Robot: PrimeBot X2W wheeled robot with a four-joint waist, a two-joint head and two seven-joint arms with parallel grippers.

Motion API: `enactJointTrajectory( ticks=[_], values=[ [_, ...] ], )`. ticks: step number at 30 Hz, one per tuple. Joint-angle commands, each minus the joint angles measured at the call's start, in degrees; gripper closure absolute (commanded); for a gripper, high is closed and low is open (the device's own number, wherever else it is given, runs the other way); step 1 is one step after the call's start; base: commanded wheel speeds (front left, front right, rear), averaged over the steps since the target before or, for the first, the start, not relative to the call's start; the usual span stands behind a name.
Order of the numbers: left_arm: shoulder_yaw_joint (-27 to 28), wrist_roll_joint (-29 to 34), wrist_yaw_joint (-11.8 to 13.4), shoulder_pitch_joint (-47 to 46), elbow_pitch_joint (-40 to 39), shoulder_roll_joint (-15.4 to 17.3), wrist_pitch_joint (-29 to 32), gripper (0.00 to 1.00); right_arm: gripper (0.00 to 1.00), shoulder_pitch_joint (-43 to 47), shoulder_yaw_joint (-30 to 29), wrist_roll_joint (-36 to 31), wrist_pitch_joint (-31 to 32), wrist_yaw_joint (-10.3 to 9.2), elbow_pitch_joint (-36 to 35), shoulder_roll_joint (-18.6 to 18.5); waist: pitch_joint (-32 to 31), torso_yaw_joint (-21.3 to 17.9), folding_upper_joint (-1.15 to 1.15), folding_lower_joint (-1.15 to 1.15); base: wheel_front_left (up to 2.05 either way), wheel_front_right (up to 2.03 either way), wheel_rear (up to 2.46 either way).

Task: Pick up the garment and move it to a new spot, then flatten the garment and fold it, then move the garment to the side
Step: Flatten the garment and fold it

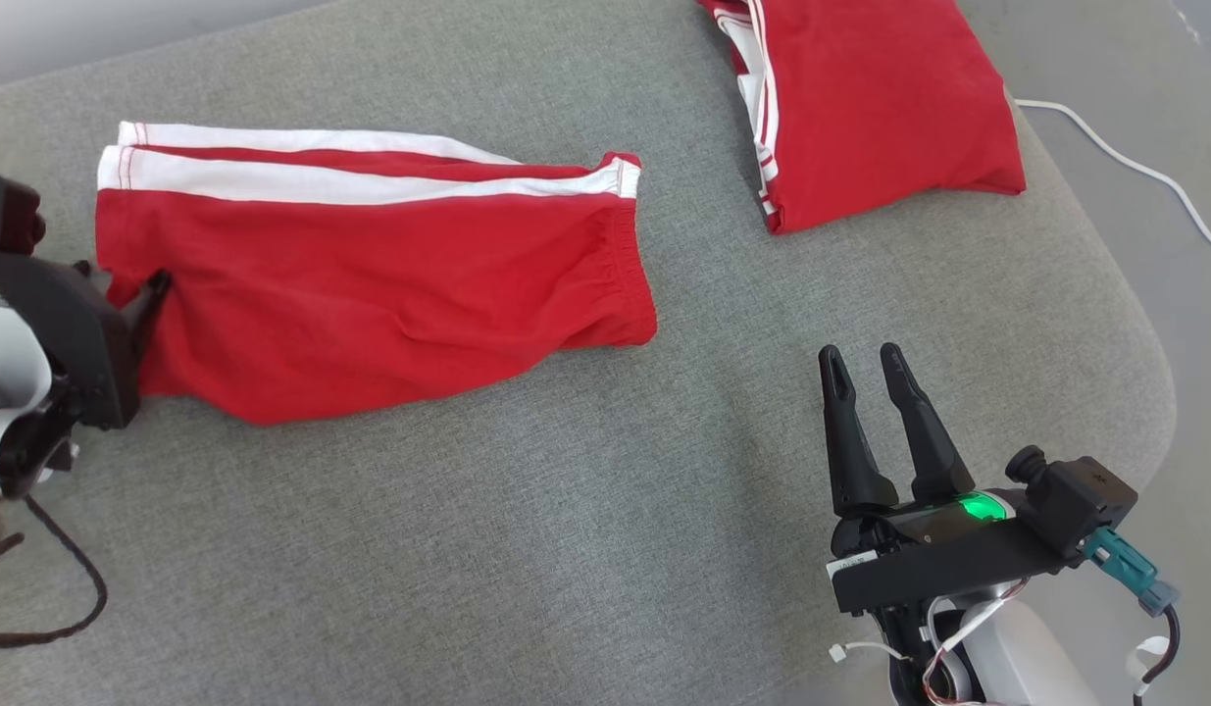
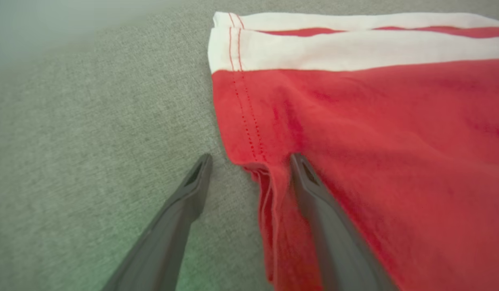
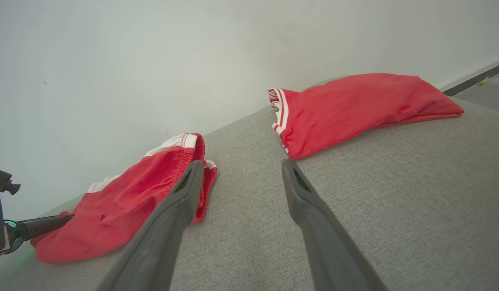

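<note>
The garment (image 1: pixel 370 275) is a pair of red shorts with white side stripes, lying fairly flat on the left of a grey cushioned surface (image 1: pixel 566 510). My left gripper (image 1: pixel 122 277) is open at its left hem. In the left wrist view the left gripper (image 2: pixel 251 158) straddles the hem corner of the garment (image 2: pixel 374 121), one finger on the red cloth and the other on the cushion. My right gripper (image 1: pixel 860 351) is open and holds nothing, above bare cushion below and to the right of the waistband. In the right wrist view this gripper (image 3: pixel 242 163) points past the garment (image 3: pixel 124 202).
A second red garment (image 1: pixel 880 108) lies folded at the far right of the cushion, also seen in the right wrist view as a red bundle (image 3: pixel 362 105). A white cable (image 1: pixel 1135 167) runs over the floor beyond the cushion's rounded right edge. A pale wall stands behind.
</note>
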Motion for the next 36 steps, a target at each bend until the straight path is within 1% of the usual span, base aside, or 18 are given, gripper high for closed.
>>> enactJointTrajectory(
  ticks=[1,2,3,4,9,16,23,28,34,36],
  values=[
    [-1.18,-0.57,-0.03,1.11,0.15,-1.01,1.50,0.00,0.00,-0.79,0.07,0.11,-0.35,-0.16,0.22,0.23,0.21,-0.01,0.00,0.00,0.00,0.00,0.00],
    [-1.26,-1.06,-0.12,0.89,0.02,-1.22,1.97,0.38,0.00,-0.90,0.08,0.10,-0.40,-0.16,0.29,0.25,0.31,0.01,0.00,0.00,0.00,0.00,0.00],
    [-1.31,-1.35,-0.12,0.72,-0.15,-1.34,2.13,0.98,0.00,-1.02,0.11,0.07,-0.45,-0.16,0.34,0.26,0.40,0.04,0.00,0.00,0.00,0.00,0.00],
    [-1.48,-1.48,-0.11,0.61,-0.45,-1.31,2.24,1.00,0.00,-1.07,0.13,0.02,-0.47,-0.16,0.40,0.27,0.47,0.09,0.00,0.00,0.00,0.00,0.00],
    [-2.29,-2.40,-0.05,-0.02,-3.19,-0.74,0.58,1.00,0.00,-0.97,-0.18,-0.36,-0.47,-0.16,0.97,0.08,-0.52,1.23,0.00,0.00,0.00,0.00,0.00],
    [-3.40,-3.61,-0.03,1.15,-6.74,-1.01,-2.81,1.00,0.00,0.18,-0.87,0.02,-0.51,-0.16,1.94,-0.90,-4.33,5.12,0.00,0.00,0.00,0.00,0.00],
    [-4.47,-5.72,0.03,5.93,-11.65,-0.39,-6.46,1.00,0.00,2.41,-3.08,-0.19,-0.37,-0.16,2.98,-1.53,-8.80,10.03,0.00,0.00,0.00,0.00,0.00],
    [-4.82,-6.64,0.31,10.81,-14.64,0.23,-8.93,1.00,0.00,4.85,-5.37,-0.50,0.58,-0.16,2.90,-1.41,-10.57,13.06,0.00,0.00,0.00,0.00,0.00],
    [-4.97,-7.62,1.03,15.24,-17.06,0.62,-10.85,1.00,0.00,6.94,-7.12,-1.08,2.02,-0.16,2.01,-1.03,-11.37,14.75,0.00,0.00,0.00,0.00,0.00],
    [-5.04,-7.27,1.69,16.47,-17.44,0.53,-12.10,1.00,0.00,7.53,-7.55,-1.39,2.62,-0.16,1.73,-0.88,-11.48,15.01,0.00,0.00,0.00,0.00,0.00]
  ],
)
